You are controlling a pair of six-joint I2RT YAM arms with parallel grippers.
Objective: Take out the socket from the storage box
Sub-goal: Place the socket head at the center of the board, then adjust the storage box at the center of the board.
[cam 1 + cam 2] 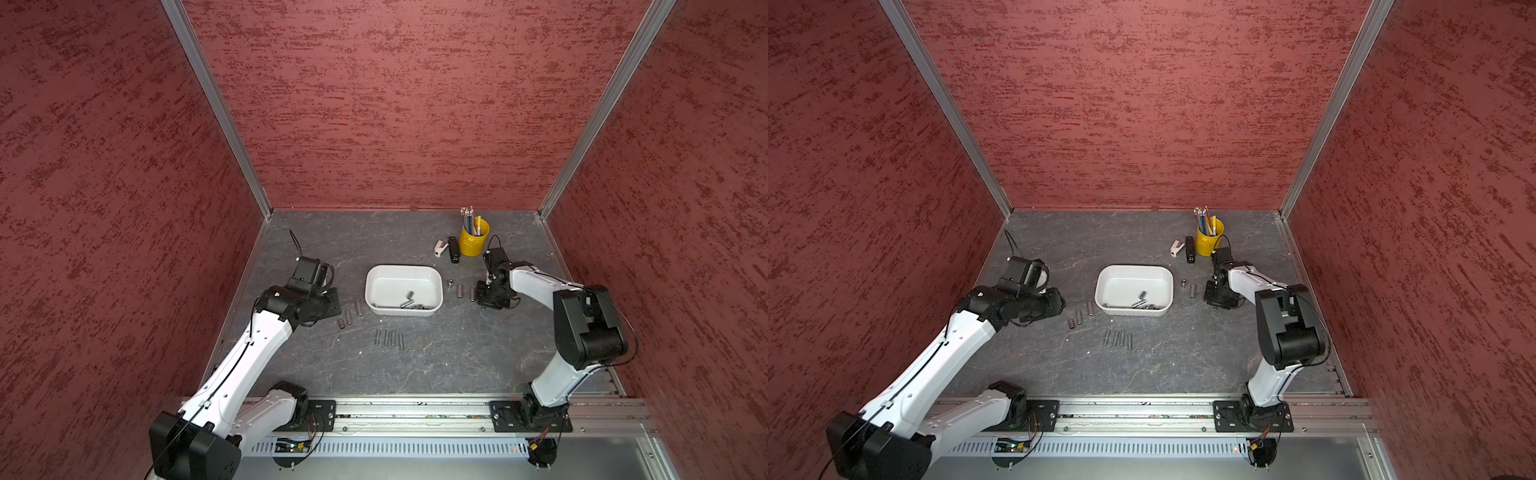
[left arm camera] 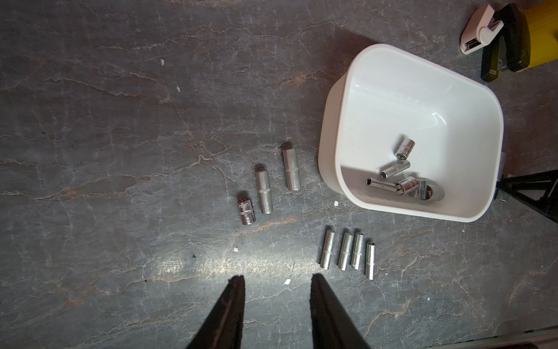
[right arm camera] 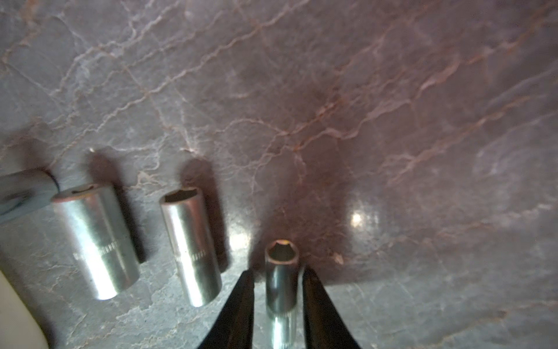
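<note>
On the grey bench (image 1: 415,374) the white storage box (image 1: 395,280) is set centrally, with several sockets (image 2: 404,178) heaped at its near side. The left tool (image 2: 277,276) is held spread and empty. The right tool (image 3: 277,270) is spread narrowly about one socket (image 3: 282,290) laid on the bench to the box's right, a gap being visible on one side.

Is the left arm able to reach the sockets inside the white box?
Probably yes. The left gripper is open and empty, the storage box has no lid, and its sockets lie uncovered, with nothing tall between.
</note>
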